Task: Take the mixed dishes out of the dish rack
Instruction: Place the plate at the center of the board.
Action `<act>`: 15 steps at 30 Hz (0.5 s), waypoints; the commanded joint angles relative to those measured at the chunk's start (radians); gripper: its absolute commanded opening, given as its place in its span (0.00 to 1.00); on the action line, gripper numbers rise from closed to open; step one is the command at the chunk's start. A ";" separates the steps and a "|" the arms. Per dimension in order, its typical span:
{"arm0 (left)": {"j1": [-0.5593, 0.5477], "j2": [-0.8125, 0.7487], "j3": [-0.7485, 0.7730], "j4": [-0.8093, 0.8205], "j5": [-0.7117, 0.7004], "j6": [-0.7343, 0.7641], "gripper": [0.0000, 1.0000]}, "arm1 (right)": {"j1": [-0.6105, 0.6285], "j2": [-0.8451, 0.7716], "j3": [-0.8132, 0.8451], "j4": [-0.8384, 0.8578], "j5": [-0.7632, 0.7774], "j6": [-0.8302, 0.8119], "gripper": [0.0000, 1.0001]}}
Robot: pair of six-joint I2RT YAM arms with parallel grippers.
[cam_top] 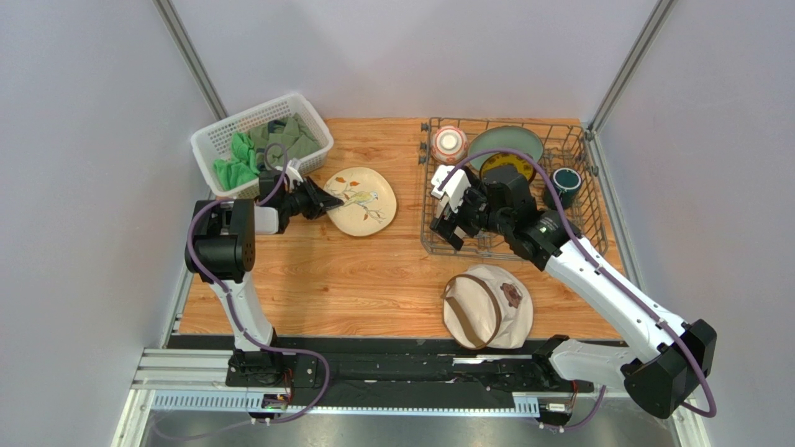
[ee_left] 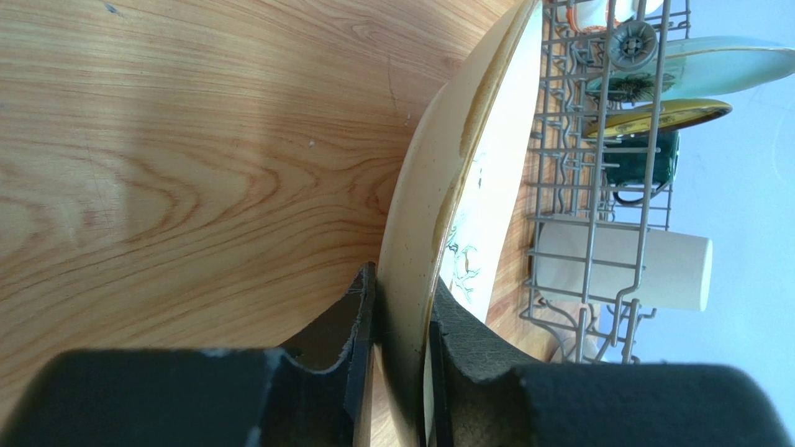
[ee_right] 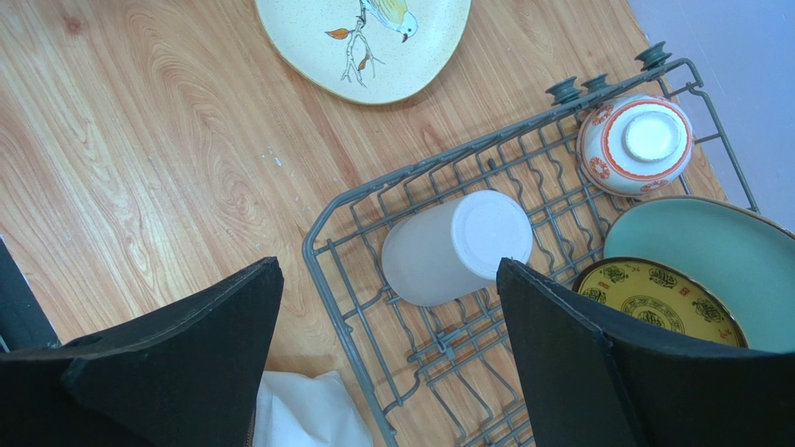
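Left gripper (ee_left: 401, 312): pinching the rim of cream plate (ee_left: 499, 158).
Cream plate: outside dish rack (ee_right: 560, 168), over table (ee_right: 140, 140), left of the rack.
Right gripper (ee_right: 389, 279): fingers spread wide, hovering above beige tumbler (ee_right: 457, 247).
Beige tumbler: upside down in a rack corner.
Also in rack: patterned bowl (ee_right: 636, 140) upside down, pale green plate (ee_right: 695, 237), small yellow-patterned plate (ee_right: 658, 298), dark green mug (cam_top: 566, 180).

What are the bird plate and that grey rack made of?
Bird plate: probably glazed ceramic, cream with fine speckles and a soft sheen. Rack: looks like coated metal wire, matte dark grey, with thin bent rods joined in a grid.
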 commanded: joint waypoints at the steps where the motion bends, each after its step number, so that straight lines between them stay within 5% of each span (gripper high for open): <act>1: 0.005 -0.014 0.010 0.043 0.035 0.022 0.26 | -0.003 -0.019 0.007 0.015 -0.021 -0.008 0.92; 8: 0.003 -0.035 0.014 -0.003 0.022 0.056 0.46 | -0.003 -0.033 0.008 0.004 -0.022 -0.010 0.92; 15: 0.005 -0.058 0.026 -0.079 -0.006 0.091 0.51 | -0.003 -0.042 0.014 -0.007 -0.019 -0.016 0.93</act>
